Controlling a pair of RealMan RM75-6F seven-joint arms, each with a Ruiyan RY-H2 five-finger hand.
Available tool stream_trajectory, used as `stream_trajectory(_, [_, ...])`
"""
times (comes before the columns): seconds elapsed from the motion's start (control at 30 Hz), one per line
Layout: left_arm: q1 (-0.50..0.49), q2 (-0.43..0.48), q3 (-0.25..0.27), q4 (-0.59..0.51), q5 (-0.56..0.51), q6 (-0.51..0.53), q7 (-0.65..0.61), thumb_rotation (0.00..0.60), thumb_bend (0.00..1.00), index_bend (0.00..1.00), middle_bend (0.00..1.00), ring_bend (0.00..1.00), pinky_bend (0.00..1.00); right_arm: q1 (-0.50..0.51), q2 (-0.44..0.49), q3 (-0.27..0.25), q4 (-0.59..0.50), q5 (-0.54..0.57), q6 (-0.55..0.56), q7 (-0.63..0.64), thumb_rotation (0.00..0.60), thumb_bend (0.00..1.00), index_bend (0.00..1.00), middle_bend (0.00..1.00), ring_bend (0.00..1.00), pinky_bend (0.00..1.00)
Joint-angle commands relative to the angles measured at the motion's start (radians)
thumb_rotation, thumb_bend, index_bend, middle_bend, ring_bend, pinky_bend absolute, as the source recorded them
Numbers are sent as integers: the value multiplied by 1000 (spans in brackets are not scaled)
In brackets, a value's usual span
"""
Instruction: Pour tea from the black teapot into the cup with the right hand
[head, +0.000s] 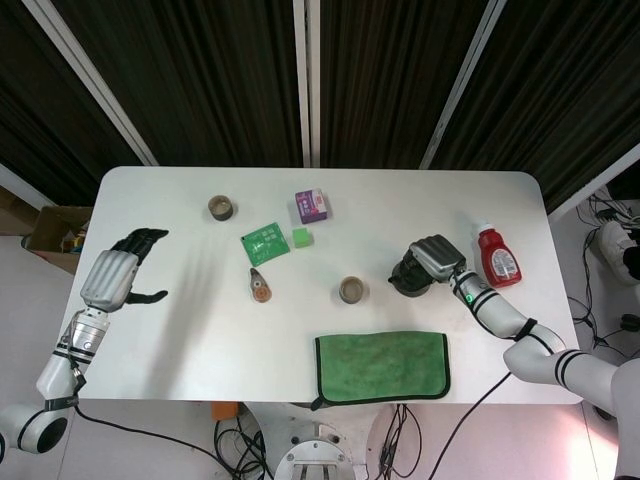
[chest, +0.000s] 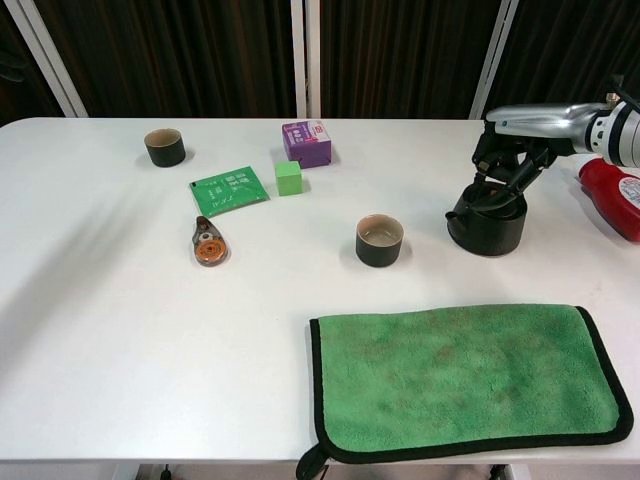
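The right hand (chest: 515, 150) sits on top of the black teapot (chest: 487, 222), its dark fingers (chest: 500, 170) curled down around the handle over the lid — a grip on the pot, as far as the chest view shows. The teapot looks upright, spout pointing left toward the cup (chest: 380, 240), though whether its base touches the white bench (chest: 150, 330) I cannot tell. The cup stands upright near the pot but apart from it, with a pale inside.

Just right of the hand lies a red bottle (chest: 612, 196). In front of cup and pot a green cloth (chest: 465, 380) lies flat, dark-edged, at the near edge of the bench.

Further left are a round orange tool (chest: 209, 243), a green packet (chest: 229, 190), a green cube (chest: 289, 177) and a purple box (chest: 307, 142) — the cube just in front of the box. A second dark cup (chest: 164, 147) stands at the back left.

The left hand (head: 117, 277) hovers at the bench's left edge, well apart from everything, fingers apart and holding nothing.
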Motion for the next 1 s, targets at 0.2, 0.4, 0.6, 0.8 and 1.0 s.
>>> stream_trajectory(0.2, [1, 1, 0, -1, 0, 1, -1, 600, 0, 141, 137, 116, 276, -2, -1, 1, 1, -3, 5, -5, 411, 131, 781, 748, 562, 398])
stream_trajectory(0.4, [1, 3, -1, -3, 1, 3, 1, 600, 0, 141, 137, 119, 277, -5, 0, 5, 0, -4, 18, -19, 396, 130, 711, 665, 470, 342])
stream_trajectory(0.6, [2, 3, -2, -4, 0, 7, 2, 600, 0, 141, 137, 119, 277, -11, 2, 12, -1, -1, 37, -48, 381, 130, 562, 516, 322, 243])
stream_trajectory(0.8, [6, 9, -4, -9, 0, 14, 6, 600, 0, 141, 137, 120, 276, -31, 26, 33, -22, -15, 130, -111, 347, 122, 243, 279, 121, 128])
stream_trajectory(1.0, [21, 34, -9, -33, 9, 55, 32, 600, 0, 141, 137, 119, 276, -128, 175, 68, -222, -53, 389, -255, 316, 156, 8, 86, 0, 3])
